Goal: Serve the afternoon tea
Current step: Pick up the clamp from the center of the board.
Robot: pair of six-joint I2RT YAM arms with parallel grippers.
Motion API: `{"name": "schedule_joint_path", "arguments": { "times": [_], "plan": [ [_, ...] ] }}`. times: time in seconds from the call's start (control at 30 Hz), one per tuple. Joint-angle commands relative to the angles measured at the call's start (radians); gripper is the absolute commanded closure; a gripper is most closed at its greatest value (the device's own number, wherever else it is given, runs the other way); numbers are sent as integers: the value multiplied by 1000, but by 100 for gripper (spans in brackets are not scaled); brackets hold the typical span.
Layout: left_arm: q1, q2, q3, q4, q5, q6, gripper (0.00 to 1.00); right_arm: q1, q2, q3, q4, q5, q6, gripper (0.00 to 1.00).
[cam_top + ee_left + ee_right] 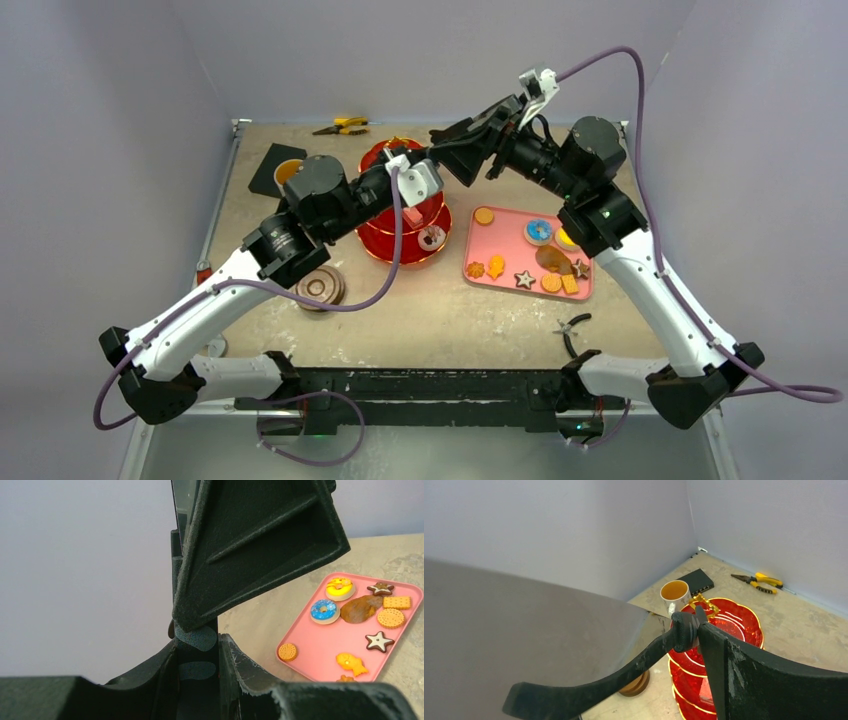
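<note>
Overhead view of a sandy tabletop, with two arms reaching in to meet above its back centre.

Far left, a stack of brown round saucers (320,288) lies flat beside the left arm. Behind it a white mug (288,172) of amber tea stands at a black mat (268,160).

At centre the red stand (405,215) is upright, with three glossy scalloped tiers, gold rims and a gold handle. One pastry (432,237) sits on its bottom tier.

Above the stand, the left gripper (197,652) is pinched on the thin dark end of what appear to be the tongs (180,505). Their long axis runs up and away from it.

The right gripper (490,125) meets it there with jaws spread wide. One ribbed, matte black finger (260,545) lies alongside the tongs; whether it touches them cannot be told.

To the right of the stand, below both grippers and well apart from them, a pink tray (512,240) holds the other pastries. They include a blue-iced doughnut (325,611), a yellow one, round and square biscuits, stars and a fish shape.

The tray lies under the right arm, so that arm looks the nearer. The coming move probably turns on passing the tongs rightward, then carrying them down to the tray.
</note>
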Motion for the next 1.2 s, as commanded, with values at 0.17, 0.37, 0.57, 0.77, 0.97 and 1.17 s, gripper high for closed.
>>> {"name": "schedule_joint_path", "arguments": {
  "times": [0.17, 0.37, 0.57, 0.77, 0.97, 1.17],
  "plan": [
    [-6, 15, 20, -7, -12, 60, 100, 7, -41, 17, 44, -95, -30, 13],
    [-7, 14, 20, -7, -25, 62, 100, 7, -76, -18, 44, -123, -48, 22],
    [-6, 15, 26, 0, -10, 54, 100, 7, -91, -27, 69, -127, -74, 26],
    [-7, 16, 32, -22, 7, 62, 100, 6, -94, -44, 79, -129, -83, 26],
    [-7, 20, 37, -26, 5, 65, 100, 7, -115, -94, 181, -147, -35, 15],
    [-7, 19, 37, -22, 5, 64, 100, 7, -102, -112, 256, -144, 14, 25]
  ]
}}
